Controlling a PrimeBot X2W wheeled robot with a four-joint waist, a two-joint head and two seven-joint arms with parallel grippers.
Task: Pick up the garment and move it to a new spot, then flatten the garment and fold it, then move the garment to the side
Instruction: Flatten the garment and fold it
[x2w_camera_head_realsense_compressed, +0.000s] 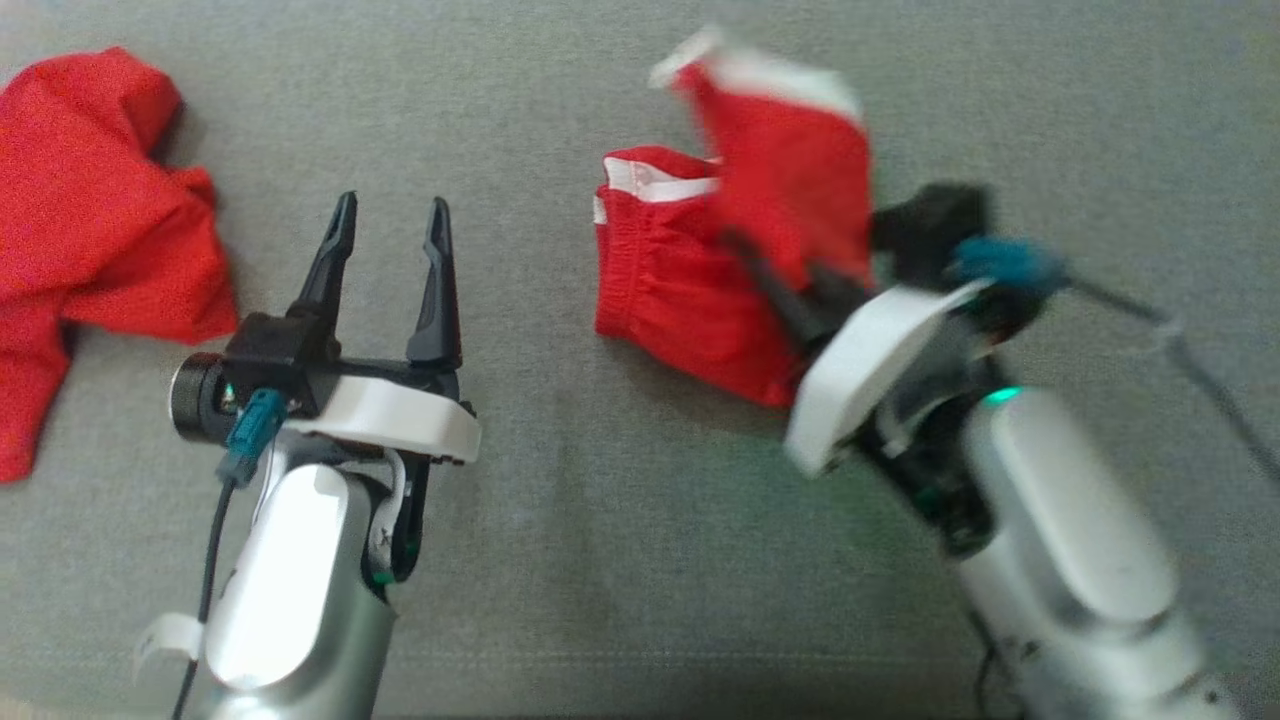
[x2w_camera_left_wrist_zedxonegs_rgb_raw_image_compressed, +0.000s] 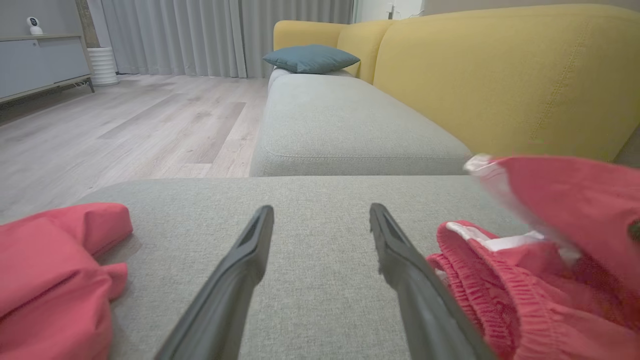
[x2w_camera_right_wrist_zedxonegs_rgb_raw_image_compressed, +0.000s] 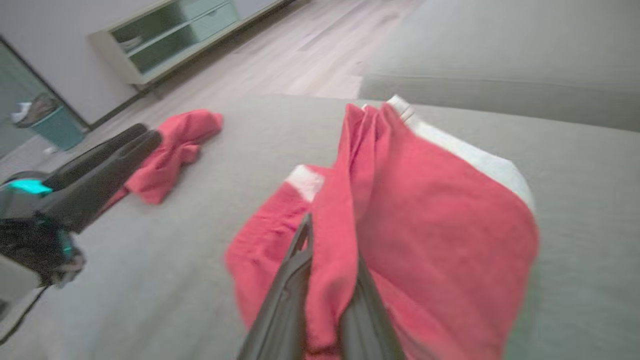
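Red shorts with white trim (x2w_camera_head_realsense_compressed: 700, 290) lie on the grey sofa seat (x2w_camera_head_realsense_compressed: 620, 520), right of centre. My right gripper (x2w_camera_head_realsense_compressed: 770, 275) is shut on a fold of the shorts (x2w_camera_right_wrist_zedxonegs_rgb_raw_image_compressed: 425, 215) and holds one leg lifted above the rest, blurred in the head view. The cloth runs down between the two dark fingers (x2w_camera_right_wrist_zedxonegs_rgb_raw_image_compressed: 285, 295). My left gripper (x2w_camera_head_realsense_compressed: 385, 235) stands open over bare cushion, left of the shorts, nothing between its fingers (x2w_camera_left_wrist_zedxonegs_rgb_raw_image_compressed: 235, 280). The elastic waistband of the shorts (x2w_camera_left_wrist_zedxonegs_rgb_raw_image_compressed: 500, 285) lies just right of the left gripper's right finger.
A second red garment (x2w_camera_head_realsense_compressed: 90, 230) lies crumpled at the seat's far left (x2w_camera_left_wrist_zedxonegs_rgb_raw_image_compressed: 55, 270). The yellow sofa back (x2w_camera_left_wrist_zedxonegs_rgb_raw_image_compressed: 500, 75) rises on the right of the left wrist view, with a teal pillow (x2w_camera_left_wrist_zedxonegs_rgb_raw_image_compressed: 310, 57) on a further cushion. Wooden floor (x2w_camera_left_wrist_zedxonegs_rgb_raw_image_compressed: 125, 125) lies beyond the seat's edge.
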